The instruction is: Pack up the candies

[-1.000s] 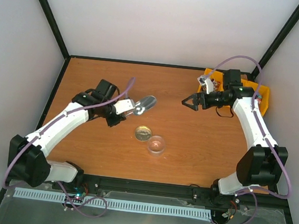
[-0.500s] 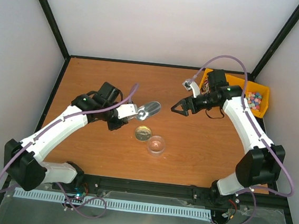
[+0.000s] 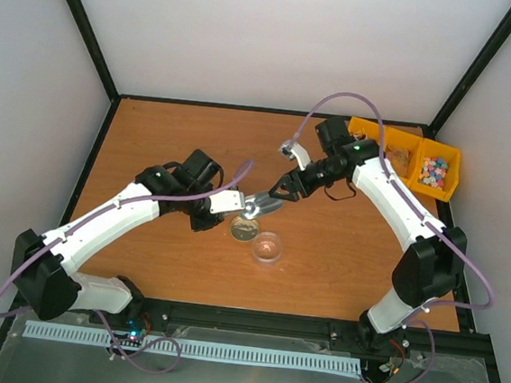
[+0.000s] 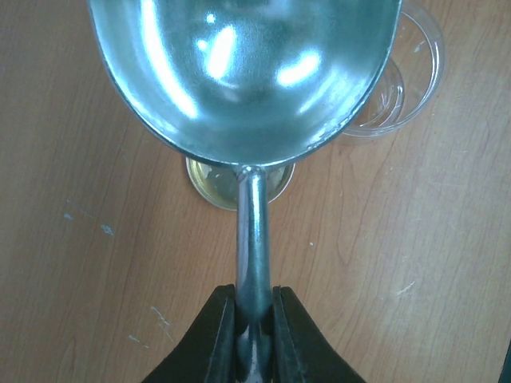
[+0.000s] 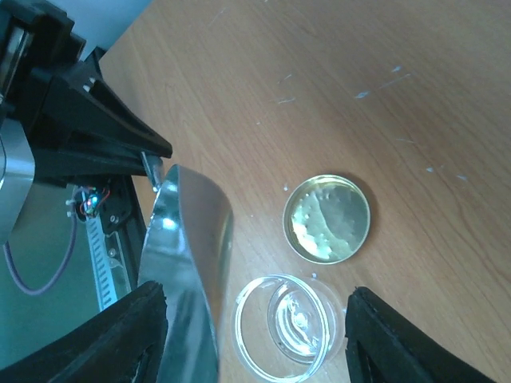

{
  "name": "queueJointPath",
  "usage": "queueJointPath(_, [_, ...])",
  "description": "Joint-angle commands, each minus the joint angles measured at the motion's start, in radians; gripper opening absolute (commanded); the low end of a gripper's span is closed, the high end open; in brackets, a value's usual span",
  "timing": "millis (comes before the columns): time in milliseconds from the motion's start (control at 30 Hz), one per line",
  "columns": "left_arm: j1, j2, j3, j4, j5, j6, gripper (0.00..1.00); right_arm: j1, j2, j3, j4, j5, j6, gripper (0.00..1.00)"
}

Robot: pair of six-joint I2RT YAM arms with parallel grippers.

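Note:
My left gripper (image 3: 234,204) is shut on the handle (image 4: 251,239) of a metal scoop (image 3: 258,204). Its bowl (image 4: 239,72) is empty and hangs over the gold lid (image 3: 245,229), beside the clear jar (image 3: 268,247). My right gripper (image 3: 274,191) is open and empty, just right of the scoop bowl and above the jar. In the right wrist view its fingers (image 5: 120,335) straddle the scoop (image 5: 192,263) and the empty jar (image 5: 287,323), with the lid (image 5: 327,218) beyond. Small coloured candies (image 3: 434,171) lie in the yellow bin (image 3: 451,185) at the far right.
The bin's left compartment (image 3: 393,152) holds a few small brownish pieces, too small to make out. The black frame posts stand at the table's back corners. The arm bases and a rail run along the near edge.
My right gripper has swung left from the yellow bin to the table's middle, next to the scoop. My left gripper has carried the scoop right and nearer, over the gold lid.

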Motion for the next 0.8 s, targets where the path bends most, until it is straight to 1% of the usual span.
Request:
queueJointPath(0, [-0.011, -0.001, 0.051, -0.002, -0.019, 0.013, 0.01, 0.041, 0.018, -0.002, -0.008, 0.032, 0.002, 0.59])
queueJointPath(200, [-0.011, 0.010, 0.047, 0.018, -0.014, 0.015, 0.01, 0.064, 0.040, -0.014, -0.001, 0.057, 0.004, 0.46])
queueJointPath(400, [-0.011, 0.006, 0.038, 0.061, -0.035, 0.000, 0.01, 0.075, 0.070, -0.018, -0.016, 0.066, 0.000, 0.24])
queueJointPath(433, [-0.011, 0.003, 0.032, 0.067, -0.041, 0.000, 0.02, 0.074, 0.072, -0.016, -0.019, 0.064, 0.000, 0.17])
queueJointPath(500, [-0.011, -0.007, 0.019, 0.084, -0.054, -0.004, 0.05, 0.075, 0.073, -0.010, -0.025, 0.062, -0.003, 0.04])
queueJointPath(567, [-0.011, -0.023, 0.010, 0.099, -0.064, -0.009, 0.09, 0.073, 0.070, -0.008, -0.025, 0.063, -0.003, 0.03])
queueJointPath(600, [-0.011, -0.033, 0.006, 0.105, -0.067, -0.012, 0.14, 0.072, 0.069, -0.008, -0.024, 0.064, -0.002, 0.03])
queueJointPath(633, [-0.011, -0.045, -0.001, 0.116, -0.070, -0.015, 0.22, 0.070, 0.067, -0.007, -0.024, 0.065, -0.001, 0.03])
queueJointPath(700, [-0.009, -0.085, -0.017, 0.133, -0.067, -0.016, 0.57, 0.063, 0.063, -0.006, -0.025, 0.061, 0.002, 0.03])
queueJointPath(733, [-0.008, -0.106, -0.027, 0.142, -0.061, -0.015, 0.70, 0.057, 0.059, -0.003, -0.027, 0.055, 0.001, 0.03])
queueJointPath(767, [-0.007, -0.122, -0.037, 0.150, -0.053, -0.017, 0.80, 0.049, 0.056, 0.000, -0.029, 0.046, 0.000, 0.03])
